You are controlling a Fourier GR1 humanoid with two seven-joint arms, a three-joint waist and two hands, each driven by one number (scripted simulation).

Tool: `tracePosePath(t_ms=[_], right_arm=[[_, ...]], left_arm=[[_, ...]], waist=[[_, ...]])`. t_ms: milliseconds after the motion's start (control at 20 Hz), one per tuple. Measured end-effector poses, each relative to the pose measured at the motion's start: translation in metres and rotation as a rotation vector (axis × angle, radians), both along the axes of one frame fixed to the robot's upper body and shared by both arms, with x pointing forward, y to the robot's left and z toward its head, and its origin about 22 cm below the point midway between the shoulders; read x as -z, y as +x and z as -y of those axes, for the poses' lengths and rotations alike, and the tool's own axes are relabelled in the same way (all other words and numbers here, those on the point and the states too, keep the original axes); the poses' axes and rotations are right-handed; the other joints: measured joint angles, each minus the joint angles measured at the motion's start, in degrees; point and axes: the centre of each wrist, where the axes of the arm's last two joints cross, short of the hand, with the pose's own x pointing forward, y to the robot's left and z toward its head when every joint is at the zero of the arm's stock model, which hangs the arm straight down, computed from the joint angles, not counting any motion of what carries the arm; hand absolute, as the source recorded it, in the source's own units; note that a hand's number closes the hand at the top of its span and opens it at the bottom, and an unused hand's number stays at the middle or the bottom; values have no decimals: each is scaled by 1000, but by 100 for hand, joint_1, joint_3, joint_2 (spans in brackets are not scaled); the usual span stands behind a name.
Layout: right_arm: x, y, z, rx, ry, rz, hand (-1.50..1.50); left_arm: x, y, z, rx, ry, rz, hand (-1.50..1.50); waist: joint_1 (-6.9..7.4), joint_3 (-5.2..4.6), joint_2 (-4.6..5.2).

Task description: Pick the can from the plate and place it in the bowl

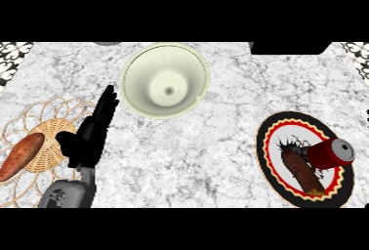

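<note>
One hand shows, my left hand (90,139), fingers straight, holding nothing. The can (329,153) lies sideways on the plate (287,133), far to its right; I judge my unseen right hand nearer.

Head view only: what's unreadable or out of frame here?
1. Right hand: nowhere in the head view.
2. Dark object: cut off by the top edge, unidentifiable.
3. Brown item beside the can on the plate: too blurred to name.
4. Label on the can: too small to read.
5. Reddish vegetable: its end is cut by the left edge.
</note>
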Motion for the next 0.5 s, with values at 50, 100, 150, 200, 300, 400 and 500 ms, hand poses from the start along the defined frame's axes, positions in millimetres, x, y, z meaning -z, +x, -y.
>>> tracePosePath(t_ms=[50,100,150,200,300,400,500], right_arm=[[-1,-4,2,1,8,-4,-150],[0,-5,1,5,22,-3,-150],[4,-5,-3,6,32,-4,-150],[4,-9,-6,5,42,-7,-150],[11,-8,-7,2,57,-23,-150],[13,-6,-7,9,75,-32,-150],[19,-4,-5,15,89,-39,-150]], left_arm=[[-2,0,1,1,0,4,0],[-3,1,2,0,-3,0,0],[-4,-2,1,-3,-2,-4,0],[-5,-1,-1,-6,1,1,0],[-3,-4,-1,-3,3,1,0],[-1,-3,-1,0,1,1,0],[-9,-3,0,-3,-1,3,0]], waist=[[-3,-1,-1],[-5,-1,-2],[-2,-2,-3],[-5,-1,-2],[1,-1,-3],[3,-1,-1],[7,-2,-1]])
